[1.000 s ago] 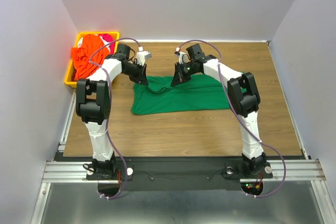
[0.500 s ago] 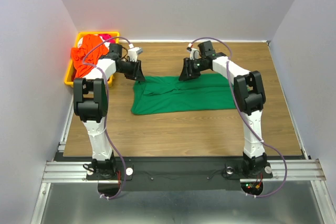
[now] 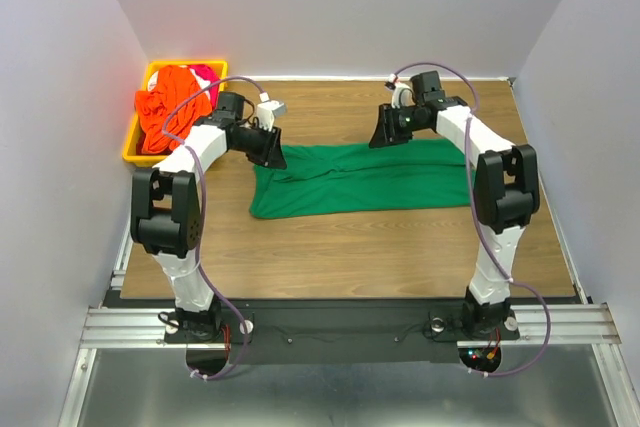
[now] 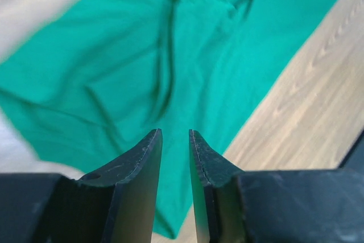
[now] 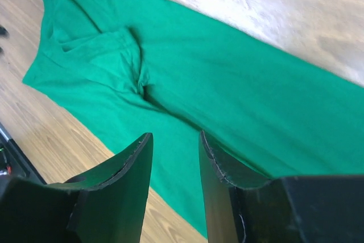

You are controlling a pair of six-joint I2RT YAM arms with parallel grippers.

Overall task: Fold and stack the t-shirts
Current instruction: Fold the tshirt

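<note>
The dark green t-shirt [image 3: 350, 182] lies flat on the wooden table as a long band with some creases. My left gripper [image 3: 272, 152] hovers at its far left corner, jaws slightly apart and empty; in the left wrist view [image 4: 173, 135] green cloth [image 4: 114, 55] lies below them. My right gripper [image 3: 385, 132] is at the shirt's far edge, right of the middle, open and empty; in the right wrist view [image 5: 175, 136] it is above the cloth [image 5: 227, 83]. The orange t-shirt [image 3: 165, 107] and the red-pink t-shirt [image 3: 203, 71] sit bunched in the bin.
The yellow-orange plastic bin [image 3: 131, 150] stands at the table's far left corner, just behind my left arm. White walls close in the table on the left, back and right. Bare wood [image 3: 350, 257] lies between the green shirt and the arm bases.
My right gripper has moved right along the shirt's far edge, and the green shirt now reaches further right. My left gripper has shifted slightly right and toward the front.
</note>
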